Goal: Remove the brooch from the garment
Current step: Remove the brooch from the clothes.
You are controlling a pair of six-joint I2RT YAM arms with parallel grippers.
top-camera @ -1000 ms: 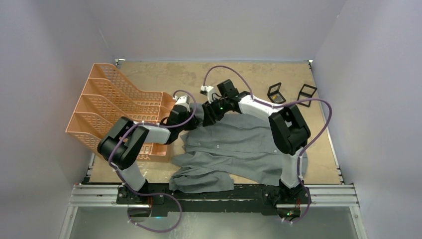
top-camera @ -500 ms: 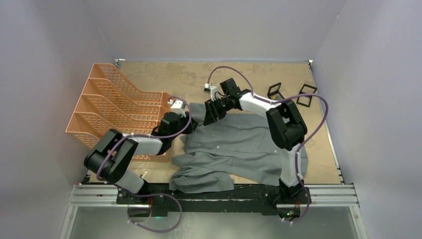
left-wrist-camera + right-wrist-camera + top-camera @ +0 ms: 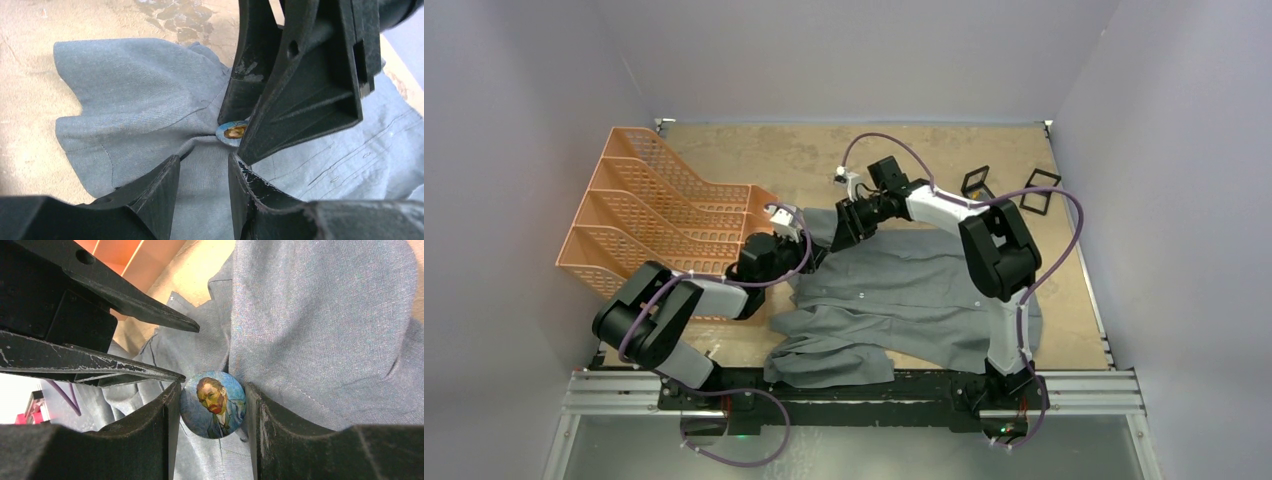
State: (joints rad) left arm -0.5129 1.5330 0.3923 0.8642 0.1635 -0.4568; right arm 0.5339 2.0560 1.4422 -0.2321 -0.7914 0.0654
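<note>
Right wrist view: the right gripper (image 3: 211,388) is closed on the brooch (image 3: 212,405), a round portrait pin. It sits on bunched cloth at the far left of the garment (image 3: 320,315), which lies on the desk (image 3: 754,150). The left gripper (image 3: 200,167) stands jaws apart just near of the brooch, pinching no cloth. Risk: a pull now would likely drag the unrestrained garment along, strain the fabric at the pin, or slip the smooth disc free.

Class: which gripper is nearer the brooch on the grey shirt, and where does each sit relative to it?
Right. The right gripper straddles the brooch, one finger against each side. The left gripper hangs open over the garment just short of the brooch, not touching it.
</note>
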